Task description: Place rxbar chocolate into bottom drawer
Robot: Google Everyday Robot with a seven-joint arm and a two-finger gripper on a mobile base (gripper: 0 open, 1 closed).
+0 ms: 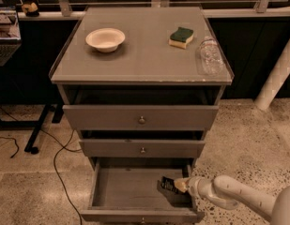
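Grey wooden bottom drawer (125,191) stands pulled out at the lower centre of the frame. The gripper (179,185) reaches in from the lower right, across the drawer's right side wall. Its fingers (182,185) are closed on one end of the rxbar chocolate (167,185), which hangs tilted just above the drawer floor at its right-hand end.

Step in hand, in my judgement: the release. Recommended: lower the bar until it lies near flat on the floor, part the fingers, then draw the arm out clear of the side wall and of the middle drawer (142,149) front above. Risk: the wrapper looks slick and may cling or skid.

On the bench (144,62) sit a bowl (105,39), a sponge (181,36) and a bottle (209,57) lying down, all well apart from the work. A cable (55,163) trails across the ground at the left.
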